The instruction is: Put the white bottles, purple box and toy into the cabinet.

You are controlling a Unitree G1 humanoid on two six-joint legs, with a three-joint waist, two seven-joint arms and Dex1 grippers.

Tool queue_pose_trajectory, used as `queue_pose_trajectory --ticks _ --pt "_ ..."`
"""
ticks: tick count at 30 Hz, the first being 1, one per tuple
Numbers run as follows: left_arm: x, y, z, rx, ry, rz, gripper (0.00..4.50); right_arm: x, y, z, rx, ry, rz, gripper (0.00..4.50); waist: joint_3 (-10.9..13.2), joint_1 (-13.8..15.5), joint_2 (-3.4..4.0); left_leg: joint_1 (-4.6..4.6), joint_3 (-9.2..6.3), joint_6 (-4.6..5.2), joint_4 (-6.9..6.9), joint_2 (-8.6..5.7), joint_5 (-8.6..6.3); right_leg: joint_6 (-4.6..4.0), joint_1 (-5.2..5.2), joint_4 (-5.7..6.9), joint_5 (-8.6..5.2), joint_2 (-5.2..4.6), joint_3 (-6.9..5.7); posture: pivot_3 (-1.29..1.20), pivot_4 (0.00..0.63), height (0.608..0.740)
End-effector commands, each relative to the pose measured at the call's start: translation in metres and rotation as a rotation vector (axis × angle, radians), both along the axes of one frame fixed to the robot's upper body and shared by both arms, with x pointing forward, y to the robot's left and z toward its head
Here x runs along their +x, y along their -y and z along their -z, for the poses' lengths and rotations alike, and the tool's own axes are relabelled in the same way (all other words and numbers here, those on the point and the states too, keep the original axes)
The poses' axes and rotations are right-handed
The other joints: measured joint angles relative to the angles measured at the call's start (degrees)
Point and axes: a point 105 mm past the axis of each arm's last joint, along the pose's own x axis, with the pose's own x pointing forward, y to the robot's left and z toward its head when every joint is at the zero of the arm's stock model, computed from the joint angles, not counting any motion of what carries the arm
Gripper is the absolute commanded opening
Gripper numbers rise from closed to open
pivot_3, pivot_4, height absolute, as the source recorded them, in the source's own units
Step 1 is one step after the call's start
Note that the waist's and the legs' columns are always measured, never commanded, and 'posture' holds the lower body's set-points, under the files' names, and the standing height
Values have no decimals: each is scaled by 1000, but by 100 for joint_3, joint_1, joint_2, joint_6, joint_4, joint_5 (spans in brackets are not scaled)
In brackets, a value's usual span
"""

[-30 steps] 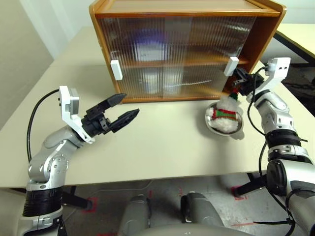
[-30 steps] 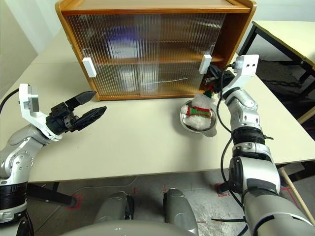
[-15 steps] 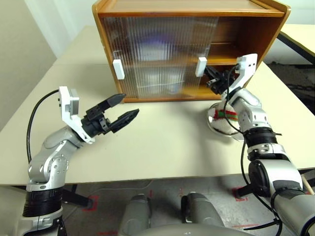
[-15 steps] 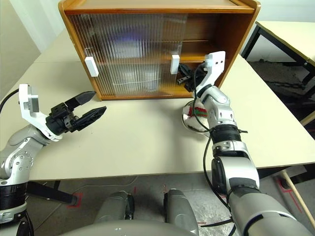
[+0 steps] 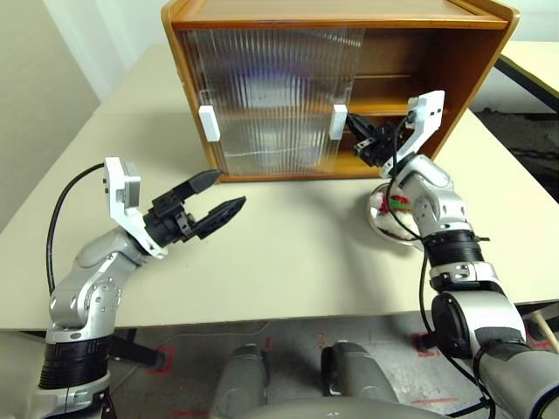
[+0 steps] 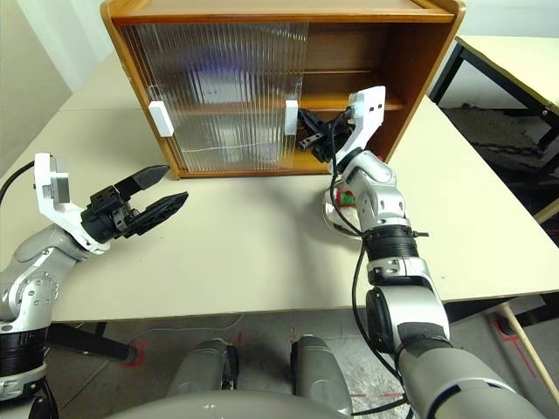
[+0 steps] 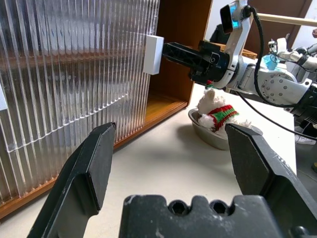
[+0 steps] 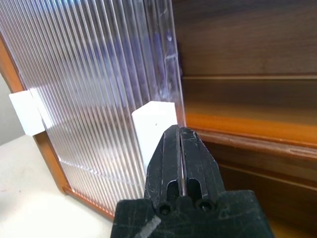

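Right gripper (image 5: 360, 140), fingers pressed together, against the white handle (image 5: 340, 121) of the cabinet (image 5: 472, 52) sliding door, now pushed leftward from the right edge, baring both right shelves. Left gripper (image 5: 212, 199) spread apart, idle over table. Plush toy (image 7: 218, 115) in metal bowl (image 7: 208, 137) beside cabinet, ready for loading.

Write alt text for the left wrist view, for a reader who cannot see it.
The right hand, shut, sits at the white handle of the cabinet's ribbed sliding door, with the right side open. Below it the toy sits in a metal bowl on the table; the open left hand frames the foreground.
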Motion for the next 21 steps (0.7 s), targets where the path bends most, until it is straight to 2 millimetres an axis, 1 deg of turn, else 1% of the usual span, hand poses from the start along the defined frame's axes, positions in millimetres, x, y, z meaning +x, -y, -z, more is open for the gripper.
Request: queue_pose_trajectory --ticks 1,3,4,6,8,9,10,11,13,15,17,19,21 --pt "0 1 0 20 8 9 4500 -3 34 -4 -53 -17 59 242 2 20 3 -1 0 0 0 -1 0 0 -1 0 -1 -2 0 131 0 740" --pt "0 1 0 19 10 11 4500 -6 52 0 -92 -66 72 735 3 102 4 -5 1 0 0 -5 0 2 -1 -3 -6 -8 0 128 0 740" --pt "0 0 0 24 12 8 4500 -11 67 0 -125 -103 73 1071 3 142 4 -5 4 0 0 -7 0 -2 -2 -4 -13 -12 1 128 0 740" --pt "1 -3 -1 28 14 2 4500 -25 99 -9 -170 -166 106 1784 4 183 5 -10 7 0 -1 -9 0 -18 -1 -9 -29 -18 0 124 4 740" --pt "1 -6 -1 31 13 -1 4500 -39 116 -12 -212 -238 116 2575 8 219 9 -13 8 0 -1 -14 0 -30 -3 -10 -50 -29 -1 118 7 740" --pt "1 -6 -1 32 12 -1 4500 -45 120 -12 -233 -275 112 2956 8 243 10 -13 11 0 -2 -15 -1 -34 -3 -11 -54 -31 -1 104 9 740" --pt "1 -6 -1 35 9 3 4500 -55 126 -6 -254 -353 107 3282 9 239 10 -12 13 0 -3 -14 -1 -33 -4 -11 -57 -32 -1 98 11 740" --pt "2 -6 0 36 7 7 4500 -64 128 -1 -271 -422 98 3712 9 235 10 -9 15 -1 -4 -13 -2 -33 -3 -11 -58 -30 0 98 11 740" --pt "2 -5 0 35 6 12 4500 -75 129 4 -281 -498 87 4448 9 211 7 -6 14 -1 -6 -8 -2 -36 -2 -12 -61 -24 0 89 12 740" --pt "3 -4 1 34 5 17 4500 -85 125 9 -267 -569 74 4484 10 163 6 -1 13 -2 -6 -5 -3 -38 0 -12 -62 -15 2 84 12 740" --pt "4 -3 2 35 5 22 4500 -98 122 22 -264 -673 47 4484 13 144 1 -1 11 -2 -6 -6 -3 -35 1 -11 -60 -12 3 80 12 740" --pt "5 -3 2 36 6 24 4500 -110 124 37 -293 -759 44 4484 17 146 -5 -1 7 -2 -5 -7 -2 -33 4 -12 -58 -10 2 80 14 740" --pt "5 -4 2 38 6 25 4500 -111 126 40 -287 -778 65 4484 18 146 -7 -2 7 -2 -4 -9 -2 -32 8 -17 -58 -11 2 80 14 740"
